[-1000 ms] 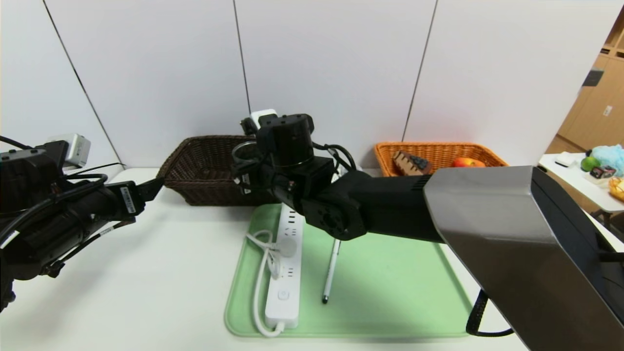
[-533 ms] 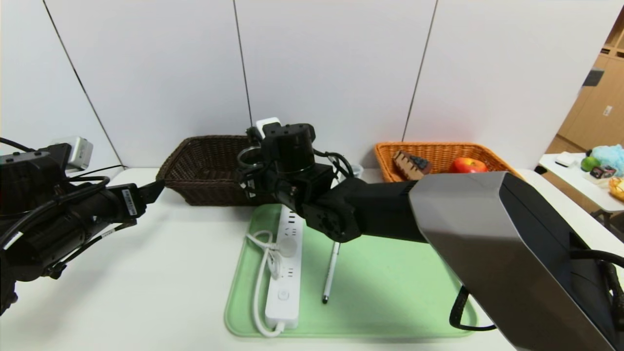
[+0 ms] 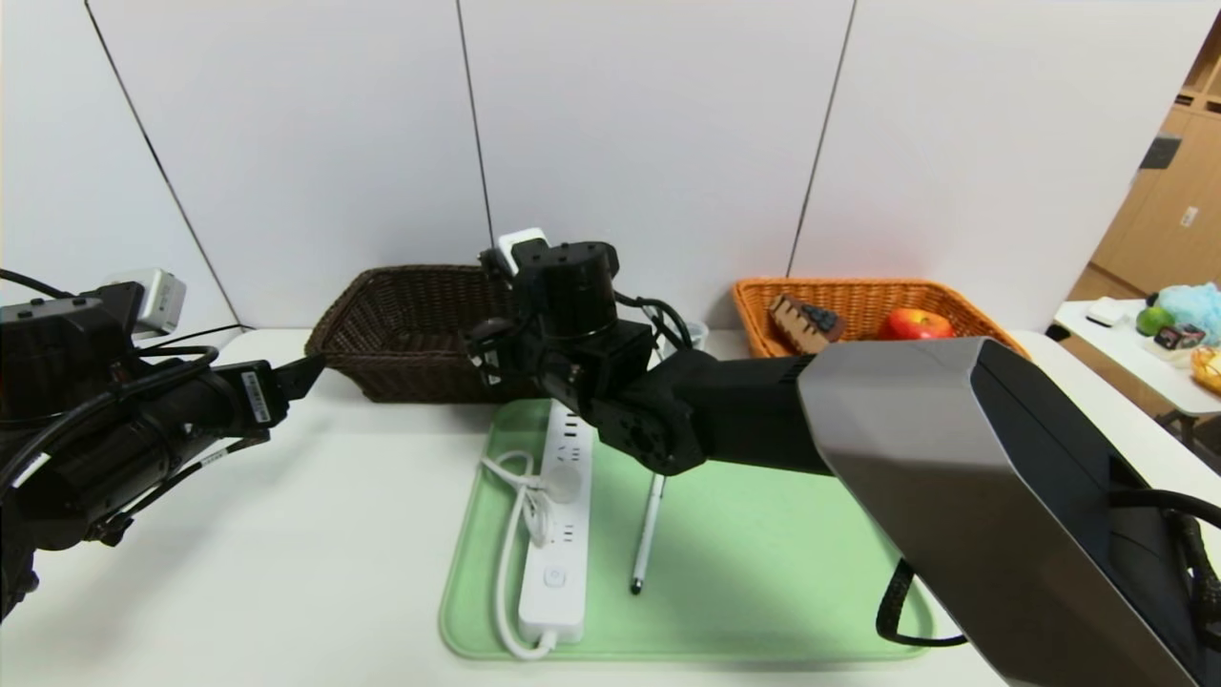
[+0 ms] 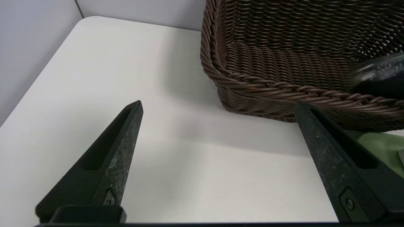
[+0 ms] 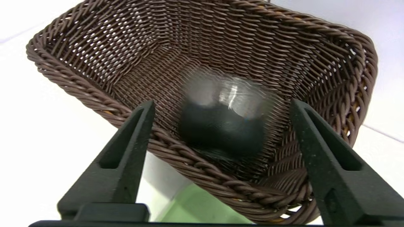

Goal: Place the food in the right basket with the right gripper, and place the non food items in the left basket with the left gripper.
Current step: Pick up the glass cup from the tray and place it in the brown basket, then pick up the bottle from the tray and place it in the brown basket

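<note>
My right gripper [image 5: 221, 101] is open over the near rim of the brown left basket [image 5: 221, 47]. A clear cup with a black base [image 5: 224, 119] is blurred between and beyond its fingers, loose inside the basket. In the head view the right arm reaches across to that basket [image 3: 401, 329], and the cup [image 3: 491, 332] shows at its right edge. My left gripper [image 4: 219, 103] is open and empty above the table, just left of the brown basket [image 4: 284, 63]. The orange right basket [image 3: 858, 291] holds a cake slice [image 3: 804, 320] and an apple [image 3: 916, 324].
A green tray [image 3: 763, 572] lies at the front centre of the table. On it are a white power strip with its cord [image 3: 563, 534] and a pen [image 3: 647, 534]. The right arm spans the tray's back half. A side table with items stands far right.
The right gripper sank slightly over the brown basket. It has let go of the clear cup, which has dropped from between the fingers into the basket. The left arm barely moved.
</note>
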Motion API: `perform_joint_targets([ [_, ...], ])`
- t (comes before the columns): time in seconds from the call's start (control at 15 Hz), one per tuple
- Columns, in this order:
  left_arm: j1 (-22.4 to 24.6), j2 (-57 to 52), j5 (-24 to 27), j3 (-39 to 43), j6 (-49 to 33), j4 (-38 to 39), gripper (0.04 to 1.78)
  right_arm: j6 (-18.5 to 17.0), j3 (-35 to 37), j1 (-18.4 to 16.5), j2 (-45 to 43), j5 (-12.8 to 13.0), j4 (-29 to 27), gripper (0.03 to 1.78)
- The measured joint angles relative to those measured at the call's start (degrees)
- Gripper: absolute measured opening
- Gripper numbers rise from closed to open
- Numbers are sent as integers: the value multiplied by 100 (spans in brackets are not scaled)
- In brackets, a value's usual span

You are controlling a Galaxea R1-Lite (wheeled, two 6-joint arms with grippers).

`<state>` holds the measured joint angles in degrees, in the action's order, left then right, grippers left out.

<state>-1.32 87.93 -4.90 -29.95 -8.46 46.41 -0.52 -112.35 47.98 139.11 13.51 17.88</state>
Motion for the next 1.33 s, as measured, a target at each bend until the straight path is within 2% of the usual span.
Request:
perform_joint_targets([
  [0.53,0,2,-2,0,-7,0,169,247,9,33,-226,-15,300,163],
  [1.0,-2,2,-5,-15,-9,15,169,411,102,155,-1502,35,333,167],
  [1.13,0,2,0,-20,-9,135,169,562,389,24,-2004,51,347,168],
  [1.33,0,5,5,-17,-5,221,169,881,1312,-444,-2787,49,713,169],
])
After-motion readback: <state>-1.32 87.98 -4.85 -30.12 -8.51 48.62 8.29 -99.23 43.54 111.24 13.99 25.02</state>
